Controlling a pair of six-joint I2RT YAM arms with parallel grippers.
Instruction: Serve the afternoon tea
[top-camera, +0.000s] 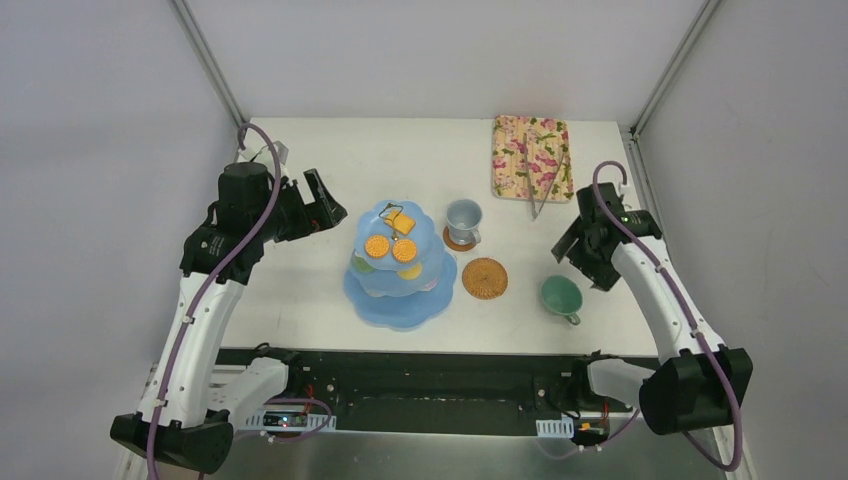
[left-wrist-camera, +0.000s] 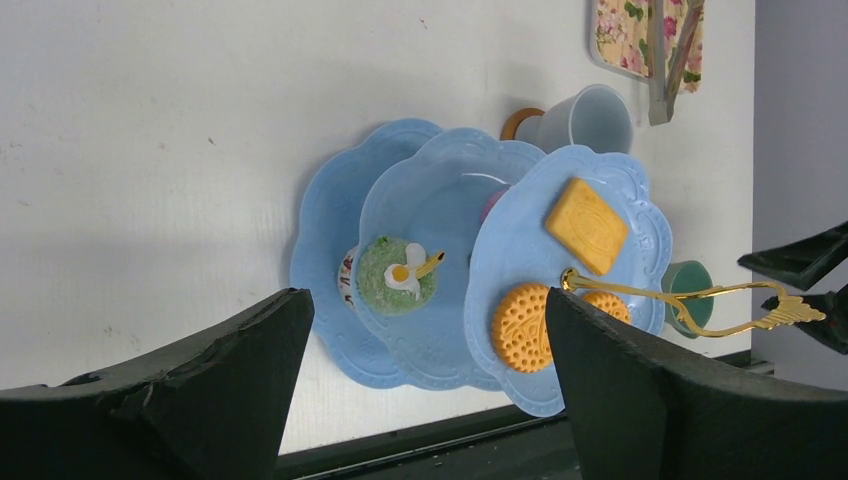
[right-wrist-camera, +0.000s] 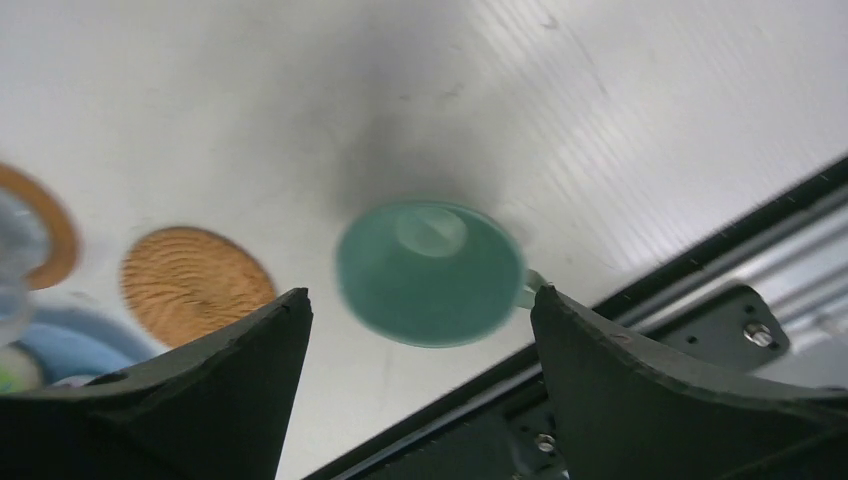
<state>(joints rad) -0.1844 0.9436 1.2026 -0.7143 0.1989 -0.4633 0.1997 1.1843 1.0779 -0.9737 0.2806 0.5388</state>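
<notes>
- The afternoon tea sits mid-table in the top view. The three-tier stand (top-camera: 400, 312) is upright with its long axis vertical, and the grey-blue cup (top-camera: 463, 218) rests on a coaster (top-camera: 457, 243) just to its right.
- A second coaster (top-camera: 485, 278) lies bare between the stand and the green cup (top-camera: 561, 295) — probably the seat meant for that cup. The cup stands mouth up, with its handle toward the near-right.
- The right gripper (top-camera: 580, 262) hangs just beside the green cup, holding nothing. The left gripper (top-camera: 325, 205) waits left of the stand, likely to keep clear.
- Left wrist: the left gripper (left-wrist-camera: 425, 310) has its jaws spread wide and empty, framing the stand (left-wrist-camera: 440, 200). A green donut (left-wrist-camera: 397, 275) sits on the middle tier. Biscuits (left-wrist-camera: 586, 225) lie on the top tier under the gold carrying loop (left-wrist-camera: 690, 300).
- Right wrist: the right gripper (right-wrist-camera: 420, 295) is wide open above the green cup (right-wrist-camera: 430, 272) — no contact shows, though the view is blurred. The cup's handle points toward the table's near edge, and the bare coaster (right-wrist-camera: 195, 283) lies apart.
</notes>
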